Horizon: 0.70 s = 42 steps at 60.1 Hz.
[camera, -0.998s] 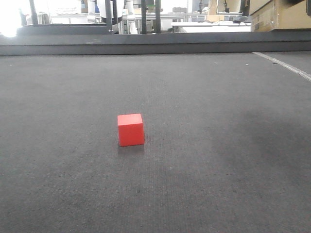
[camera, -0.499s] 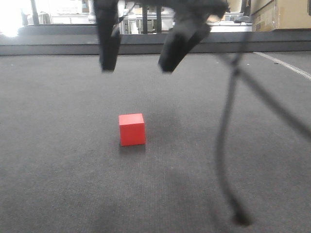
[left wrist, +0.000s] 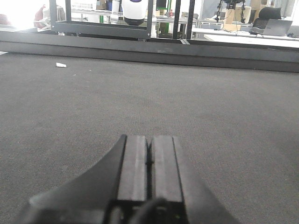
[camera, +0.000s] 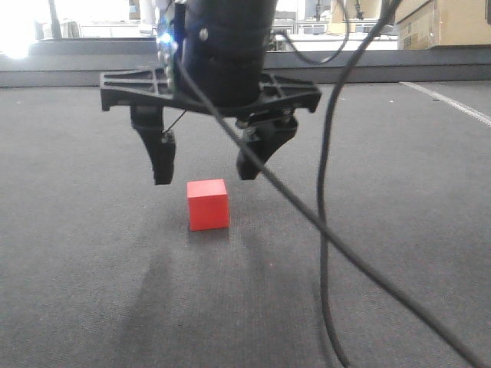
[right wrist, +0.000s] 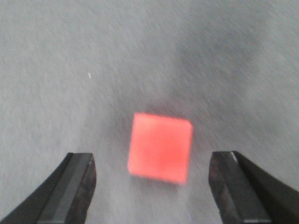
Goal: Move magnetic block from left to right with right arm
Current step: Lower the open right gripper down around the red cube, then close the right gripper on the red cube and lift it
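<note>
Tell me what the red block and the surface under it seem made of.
Red block: even matte faces, no grain or gloss, so probably plastic or painted; can't tell which. Surface: dark grey, fine ribbed weave, likely low-pile carpet or felt.

You see a dark grey, felt-like mat (camera: 84,299) running back to a low black ledge (camera: 430,70). A white strip (camera: 453,105) crosses the mat's far right corner. Beyond the ledge stands a cardboard box (camera: 449,23). In the left wrist view, a small white scrap (left wrist: 61,65) lies far left.
</note>
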### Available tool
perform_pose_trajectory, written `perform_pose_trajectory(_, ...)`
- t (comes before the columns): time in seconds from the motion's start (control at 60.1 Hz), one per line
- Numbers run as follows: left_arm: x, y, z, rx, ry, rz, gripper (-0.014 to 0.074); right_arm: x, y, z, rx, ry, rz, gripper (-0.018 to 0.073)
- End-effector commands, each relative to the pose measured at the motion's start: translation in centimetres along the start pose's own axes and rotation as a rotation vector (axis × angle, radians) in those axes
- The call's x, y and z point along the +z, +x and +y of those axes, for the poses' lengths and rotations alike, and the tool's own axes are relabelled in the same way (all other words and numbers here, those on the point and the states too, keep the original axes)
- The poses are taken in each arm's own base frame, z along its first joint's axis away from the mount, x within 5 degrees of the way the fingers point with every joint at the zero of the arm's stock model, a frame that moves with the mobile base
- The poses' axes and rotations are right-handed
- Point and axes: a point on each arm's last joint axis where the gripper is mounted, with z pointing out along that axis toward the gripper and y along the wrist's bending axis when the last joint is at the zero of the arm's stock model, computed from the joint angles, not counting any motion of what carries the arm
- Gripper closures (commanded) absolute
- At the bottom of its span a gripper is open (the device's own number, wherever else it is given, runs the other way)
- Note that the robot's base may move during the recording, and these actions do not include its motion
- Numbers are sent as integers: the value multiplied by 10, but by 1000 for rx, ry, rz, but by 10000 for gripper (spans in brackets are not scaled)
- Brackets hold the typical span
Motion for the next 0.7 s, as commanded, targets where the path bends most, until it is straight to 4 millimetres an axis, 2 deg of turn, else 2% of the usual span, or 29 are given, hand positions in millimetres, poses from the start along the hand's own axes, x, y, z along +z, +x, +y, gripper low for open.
perform_pose_trajectory(0.0,-1,-6,0,-8,3,-95,713,-23,-17,6,-11,-60,-127,-33)
perform_pose_trajectory(0.399,-1,-6,0,-8,3,-95,713,6,-21,-2,-17,-25,-120,-18)
perform_pose_trajectory(0.516,-1,-6,0,-8,3,-95,713,11,-21,-2,-20,-25,-118,104)
perform_pose_trajectory(0.682,-1,-6,0,-8,3,-95,713,10,-21,-2,-19,-24,-117,372)
